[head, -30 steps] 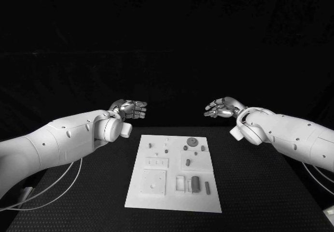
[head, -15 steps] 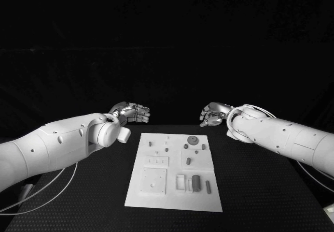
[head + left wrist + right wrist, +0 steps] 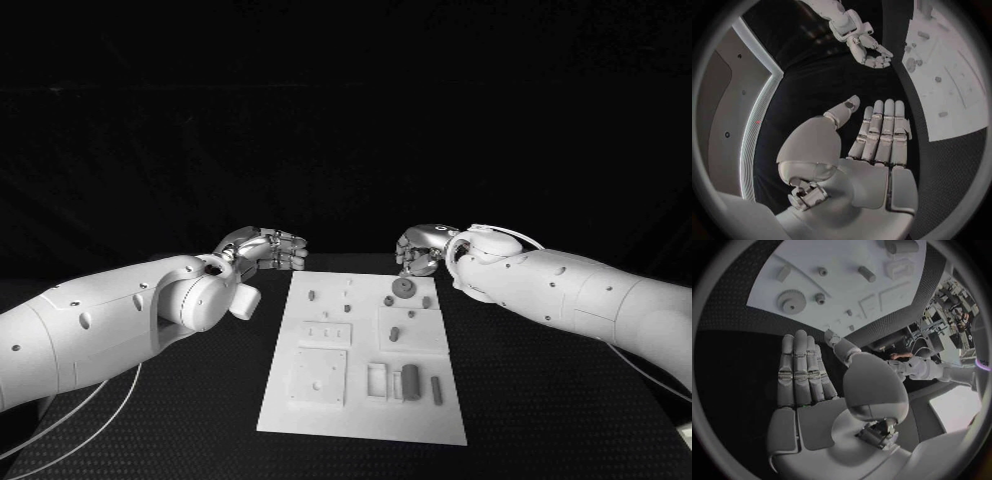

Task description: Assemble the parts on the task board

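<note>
Several small parts [image 3: 405, 379] sit on the task board [image 3: 320, 415].

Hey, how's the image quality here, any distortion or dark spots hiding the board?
Head view: background black, but the white task board is evenly lit and its parts readable. Left wrist view: fisheye bends the board's edges; the left hand is sharp and open. Right wrist view: same curving; the right hand is clear, and a bright patch glares by the rim.

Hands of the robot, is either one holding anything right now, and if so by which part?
Nothing is held. The left hand shows flat, extended fingers and the right hand partly curled ones, with nothing in them, the left off the far end of the task board, the right low by the gear.
</note>
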`<action>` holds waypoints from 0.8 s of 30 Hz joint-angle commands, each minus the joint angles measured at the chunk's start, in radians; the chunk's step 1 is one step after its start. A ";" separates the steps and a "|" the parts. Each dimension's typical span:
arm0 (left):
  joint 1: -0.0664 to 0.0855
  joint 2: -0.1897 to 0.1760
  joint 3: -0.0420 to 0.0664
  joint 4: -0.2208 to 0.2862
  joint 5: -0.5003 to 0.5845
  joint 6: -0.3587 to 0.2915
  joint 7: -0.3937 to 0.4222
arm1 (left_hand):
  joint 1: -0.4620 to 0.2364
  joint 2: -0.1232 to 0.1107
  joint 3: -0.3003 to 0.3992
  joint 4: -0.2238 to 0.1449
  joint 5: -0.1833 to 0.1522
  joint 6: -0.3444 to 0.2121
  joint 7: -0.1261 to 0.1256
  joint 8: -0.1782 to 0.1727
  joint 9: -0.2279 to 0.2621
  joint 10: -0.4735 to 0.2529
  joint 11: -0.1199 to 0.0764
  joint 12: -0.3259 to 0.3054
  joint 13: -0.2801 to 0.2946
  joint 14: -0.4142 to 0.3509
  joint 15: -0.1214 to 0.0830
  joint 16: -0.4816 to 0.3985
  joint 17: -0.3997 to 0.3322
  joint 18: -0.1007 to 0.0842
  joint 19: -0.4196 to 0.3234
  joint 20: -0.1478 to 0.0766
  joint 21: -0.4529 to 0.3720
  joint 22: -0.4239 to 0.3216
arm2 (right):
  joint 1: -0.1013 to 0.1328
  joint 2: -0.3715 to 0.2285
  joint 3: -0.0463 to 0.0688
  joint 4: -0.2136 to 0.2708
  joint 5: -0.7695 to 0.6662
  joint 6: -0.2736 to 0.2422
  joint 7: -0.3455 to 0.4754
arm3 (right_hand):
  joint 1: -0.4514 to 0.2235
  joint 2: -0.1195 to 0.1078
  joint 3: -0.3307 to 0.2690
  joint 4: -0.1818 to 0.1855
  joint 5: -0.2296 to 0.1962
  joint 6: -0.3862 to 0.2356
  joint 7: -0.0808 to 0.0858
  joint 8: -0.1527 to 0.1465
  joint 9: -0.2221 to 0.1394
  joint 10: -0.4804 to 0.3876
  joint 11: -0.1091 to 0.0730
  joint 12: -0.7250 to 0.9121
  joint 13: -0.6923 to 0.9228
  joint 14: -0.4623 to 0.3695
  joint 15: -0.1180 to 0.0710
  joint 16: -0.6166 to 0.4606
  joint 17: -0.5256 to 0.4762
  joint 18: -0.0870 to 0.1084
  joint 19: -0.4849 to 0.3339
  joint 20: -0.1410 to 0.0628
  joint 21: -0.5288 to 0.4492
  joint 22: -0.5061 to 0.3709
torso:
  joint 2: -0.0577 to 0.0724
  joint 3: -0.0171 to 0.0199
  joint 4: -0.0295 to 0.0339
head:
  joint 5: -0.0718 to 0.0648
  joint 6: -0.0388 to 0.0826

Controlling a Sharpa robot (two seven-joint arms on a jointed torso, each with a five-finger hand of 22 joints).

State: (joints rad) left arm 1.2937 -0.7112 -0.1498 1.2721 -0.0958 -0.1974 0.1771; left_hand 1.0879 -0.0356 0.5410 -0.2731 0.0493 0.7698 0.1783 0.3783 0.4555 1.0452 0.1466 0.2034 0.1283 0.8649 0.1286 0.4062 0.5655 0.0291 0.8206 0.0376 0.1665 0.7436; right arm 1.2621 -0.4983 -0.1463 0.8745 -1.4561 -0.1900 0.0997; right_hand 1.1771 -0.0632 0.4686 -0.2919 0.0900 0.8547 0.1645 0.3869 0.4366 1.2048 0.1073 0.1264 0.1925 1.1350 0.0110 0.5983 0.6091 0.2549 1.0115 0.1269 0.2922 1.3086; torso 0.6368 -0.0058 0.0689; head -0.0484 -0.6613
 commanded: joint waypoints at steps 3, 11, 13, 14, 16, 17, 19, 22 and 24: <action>0.001 0.014 0.001 -0.008 -0.005 0.005 0.026 | -0.009 -0.001 -0.005 0.001 0.001 -0.002 0.005 -0.007 -0.002 -0.004 0.006 -0.009 -0.003 0.002 0.003 -0.006 0.001 -0.009 0.006 -0.002 -0.006 -0.001 | -0.001 0.006 0.000 0.007 -0.124 0.044 0.002 | 0.005 -0.008 -0.006 -0.002 0.006 0.010 -0.001 -0.005 0.001 0.008 0.000 -0.009 0.002 0.007 0.001 0.003 0.004 0.007 0.009 0.000 0.007 0.023 | 0.035 -0.0090 0.0164 | -0.009 0.005; 0.001 0.016 0.002 0.002 -0.005 0.013 0.027 | -0.012 0.000 -0.005 0.002 0.001 -0.002 0.006 -0.009 -0.003 -0.006 0.006 -0.013 -0.004 0.001 0.004 -0.010 0.002 -0.011 0.006 -0.003 -0.008 -0.002 | -0.001 0.014 0.000 0.014 -0.183 0.069 -0.015 | 0.002 -0.011 -0.003 -0.001 0.006 0.019 -0.003 -0.014 -0.001 0.015 -0.001 -0.019 0.004 0.025 -0.005 0.011 0.019 0.007 0.026 -0.007 0.023 0.024 | 0.056 -0.0202 0.0212 | -0.027 0.014; 0.001 0.017 0.002 0.004 -0.005 0.014 0.027 | -0.013 -0.001 -0.006 0.003 0.001 -0.003 0.006 -0.010 -0.004 -0.006 0.006 -0.015 -0.005 0.001 0.004 -0.010 0.002 -0.011 0.006 -0.003 -0.009 -0.002 | -0.002 0.014 0.000 0.013 -0.191 0.071 -0.018 | 0.002 -0.012 -0.004 -0.001 0.006 0.020 -0.003 -0.015 -0.001 0.015 -0.001 -0.021 0.004 0.027 -0.006 0.012 0.021 0.007 0.028 -0.008 0.025 0.024 | 0.061 -0.0238 0.0233 | -0.030 0.014; 0.001 0.016 0.002 0.006 -0.005 0.014 0.027 | -0.013 0.000 -0.006 0.003 0.001 -0.003 0.006 -0.010 -0.004 -0.006 0.006 -0.015 -0.005 0.001 0.004 -0.011 0.002 -0.011 0.006 -0.003 -0.009 -0.002 | -0.002 0.015 0.000 0.012 -0.194 0.072 -0.018 | 0.002 -0.013 -0.003 -0.002 0.006 0.020 -0.003 -0.016 -0.001 0.014 -0.001 -0.023 0.004 0.028 -0.006 0.012 0.022 0.007 0.029 -0.009 0.026 0.024 | 0.063 -0.0248 0.0243 | -0.030 0.015; 0.001 0.016 0.002 0.008 -0.005 0.015 0.027 | -0.014 -0.001 -0.006 0.003 0.001 -0.003 0.006 -0.010 -0.004 -0.006 0.006 -0.016 -0.005 0.001 0.004 -0.011 0.002 -0.011 0.007 -0.003 -0.009 -0.002 | -0.004 0.019 0.000 0.009 -0.196 0.069 -0.019 | 0.001 -0.014 -0.003 -0.001 0.006 0.020 -0.003 -0.018 -0.001 0.011 0.000 -0.027 0.004 0.029 -0.006 0.012 0.024 0.007 0.029 -0.009 0.028 0.024 | 0.068 -0.0269 0.0261 | -0.033 0.017; 0.001 0.016 0.002 0.008 -0.005 0.015 0.027 | -0.014 -0.001 -0.006 0.004 0.001 -0.003 0.006 -0.010 -0.004 -0.006 0.006 -0.016 -0.005 0.001 0.004 -0.011 0.002 -0.011 0.007 -0.003 -0.009 -0.003 | -0.005 0.021 0.000 0.008 -0.197 0.068 -0.019 | 0.001 -0.015 -0.003 -0.001 0.006 0.020 -0.003 -0.019 -0.001 0.008 0.001 -0.030 0.003 0.029 -0.005 0.012 0.025 0.007 0.030 -0.010 0.028 0.024 | 0.070 -0.0278 0.0266 | -0.034 0.018; 0.001 0.017 0.002 0.009 -0.005 0.016 0.026 | -0.015 -0.001 -0.007 0.004 0.001 -0.004 0.006 -0.011 -0.005 -0.007 0.006 -0.017 -0.006 0.001 0.004 -0.012 0.003 -0.012 0.007 -0.003 -0.010 -0.003 | -0.006 0.024 0.000 0.008 -0.197 0.068 -0.018 | 0.000 -0.015 -0.002 -0.001 0.006 0.020 -0.003 -0.021 -0.001 0.004 0.003 -0.034 0.003 0.029 -0.004 0.011 0.027 0.007 0.029 -0.010 0.029 0.023 | 0.075 -0.0303 0.0285 | -0.037 0.019; 0.001 0.019 0.002 0.008 -0.005 0.017 0.026 | -0.016 -0.001 -0.007 0.004 0.001 -0.004 0.007 -0.012 -0.005 -0.007 0.006 -0.018 -0.006 0.001 0.004 -0.013 0.003 -0.012 0.007 -0.003 -0.010 -0.003 | -0.008 0.029 0.000 0.009 -0.200 0.066 -0.020 | 0.000 -0.016 -0.002 -0.001 0.006 0.018 -0.002 -0.024 -0.002 0.002 0.004 -0.038 0.002 0.029 -0.004 0.011 0.029 0.007 0.029 -0.010 0.030 0.023 | 0.081 -0.0336 0.0313 | -0.040 0.021; 0.001 0.021 0.002 0.007 -0.005 0.018 0.027 | -0.017 -0.001 -0.008 0.005 0.001 -0.004 0.007 -0.012 -0.005 -0.007 0.006 -0.019 -0.006 0.001 0.004 -0.013 0.003 -0.012 0.007 -0.003 -0.011 -0.003 | -0.008 0.031 0.000 0.009 -0.207 0.064 -0.023 | -0.001 -0.016 -0.002 -0.001 0.006 0.018 -0.001 -0.025 -0.002 0.002 0.004 -0.038 0.002 0.029 -0.004 0.011 0.029 0.007 0.029 -0.010 0.031 0.023 | 0.084 -0.0359 0.0339 | -0.042 0.021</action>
State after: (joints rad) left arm 1.2934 -0.6938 -0.1491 1.2778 -0.0975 -0.1956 0.1877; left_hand 1.0799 -0.0357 0.5383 -0.2704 0.0493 0.7662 0.1818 0.3708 0.4511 1.0416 0.1502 0.1880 0.1228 0.8649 0.1286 0.3979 0.5674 0.0227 0.8242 0.0339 0.1628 0.7417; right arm 1.2545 -0.4688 -0.1465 0.8829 -1.6287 -0.1396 0.0846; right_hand 1.1769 -0.0713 0.4666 -0.2939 0.0900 0.8658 0.1607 0.3676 0.4363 1.2097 0.1092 0.0924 0.1958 1.1579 0.0057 0.6061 0.6375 0.2473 1.0364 0.1162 0.3177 1.3088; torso 0.7121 -0.0364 0.0984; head -0.0870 -0.6411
